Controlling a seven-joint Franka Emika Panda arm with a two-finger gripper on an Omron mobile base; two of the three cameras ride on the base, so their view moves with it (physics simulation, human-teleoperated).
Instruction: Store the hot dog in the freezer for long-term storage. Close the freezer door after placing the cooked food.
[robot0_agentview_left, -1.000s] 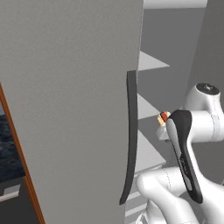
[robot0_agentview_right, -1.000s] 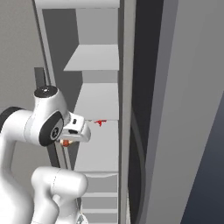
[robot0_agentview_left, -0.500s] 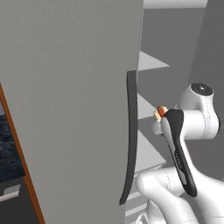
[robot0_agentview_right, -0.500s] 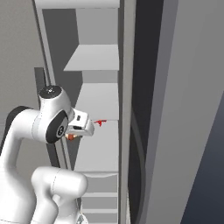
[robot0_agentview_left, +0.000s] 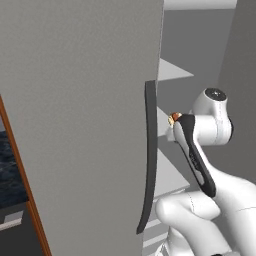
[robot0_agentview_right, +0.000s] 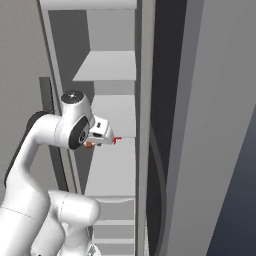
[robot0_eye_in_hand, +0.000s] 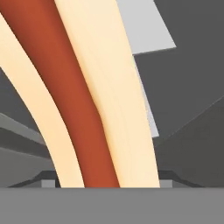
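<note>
The freezer door (robot0_agentview_left: 80, 125) stood swung wide open, its flat grey face taking up the left base view from 9 to 12 o'clock, with the long dark handle (robot0_agentview_left: 148, 155) running down its edge. Behind it you had the freezer (robot0_agentview_right: 112, 70) open, its pale shelves stacked one above another in the right base view. Your arm reached toward those shelves at about mid height, the jaws (robot0_agentview_right: 114, 141) at the mouth of the compartment just over a shelf.

The hot dog (robot0_eye_in_hand: 83, 100) sat gripped in the jaws; in the hand view its tan bun and reddish sausage ran from 6 o'clock up toward 11, so its long axis lay across the jaws' reach, with one end out toward the door. In the left base view its end (robot0_agentview_left: 174, 118) poked out ahead of the wrist, toward 10 o'clock.

The jaws were closed onto the bun, finger tips hidden behind it. You likely needed only to push further over the shelf before letting go.
</note>
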